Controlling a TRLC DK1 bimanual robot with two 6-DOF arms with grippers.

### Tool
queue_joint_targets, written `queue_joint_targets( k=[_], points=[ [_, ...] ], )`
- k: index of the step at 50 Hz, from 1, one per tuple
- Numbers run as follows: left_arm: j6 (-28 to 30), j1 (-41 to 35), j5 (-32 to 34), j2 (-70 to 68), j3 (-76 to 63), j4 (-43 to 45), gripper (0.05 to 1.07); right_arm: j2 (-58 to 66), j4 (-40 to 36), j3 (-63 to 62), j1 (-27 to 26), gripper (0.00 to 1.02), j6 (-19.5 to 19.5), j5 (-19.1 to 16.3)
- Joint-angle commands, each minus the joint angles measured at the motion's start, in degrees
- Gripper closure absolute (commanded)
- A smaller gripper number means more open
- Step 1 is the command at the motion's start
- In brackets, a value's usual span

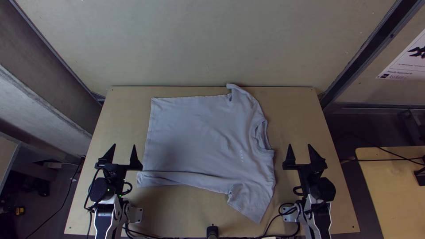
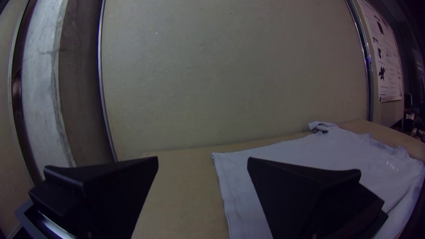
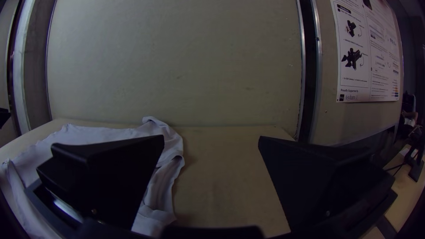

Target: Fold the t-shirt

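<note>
In the top view a pale grey t-shirt (image 1: 195,132) lies mostly spread, collar toward the right and hem toward the left. Its near side edge is turned over in a narrow strip; the near sleeve points toward the table's near edge, the far sleeve is bunched at the back. My left gripper (image 1: 124,152) stands open left of the hem, and my right gripper (image 1: 301,152) is open right of the collar, neither touching cloth. In the left wrist view the left gripper (image 2: 202,160) has the shirt (image 2: 287,155) beyond one finger. The right gripper (image 3: 211,138) has shirt (image 3: 164,132) beside one finger.
The light wooden table (image 1: 119,110) ends at a pale back wall (image 1: 208,44). Cables (image 1: 265,235) and a small black device (image 1: 212,231) lie at its near edge. A second wooden table (image 1: 394,190) stands at the right.
</note>
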Motion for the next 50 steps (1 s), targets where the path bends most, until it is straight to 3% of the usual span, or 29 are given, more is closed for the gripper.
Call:
queue_joint_targets(
  k=[1,10,14,30,38,50],
  points=[
    [-0.9,-0.9,1.3,-0.6,-2.4,-1.1,0.10,0.0,-0.8,-0.4,-0.4,0.04,0.1,0.8],
    [-1.4,-1.0,1.3,-0.6,-2.4,-1.3,0.10,0.1,-0.9,-0.4,0.5,0.04,0.5,0.8],
    [-1.9,-1.1,1.3,-0.6,-2.4,-1.3,0.10,0.2,-1.0,-0.4,-0.1,0.04,-3.4,0.8],
    [-0.5,-1.3,1.3,-0.8,-2.4,-1.0,0.10,-0.1,0.7,-0.3,0.0,0.05,-1.7,0.8],
    [-1.0,-1.2,-0.1,-0.7,-2.3,2.2,0.10,0.0,3.8,-0.1,0.5,0.10,-1.8,0.9],
    [1.0,-0.5,-0.5,-0.5,0.9,3.3,0.10,0.3,3.8,2.0,-0.3,0.09,-5.1,3.4]
  ],
)
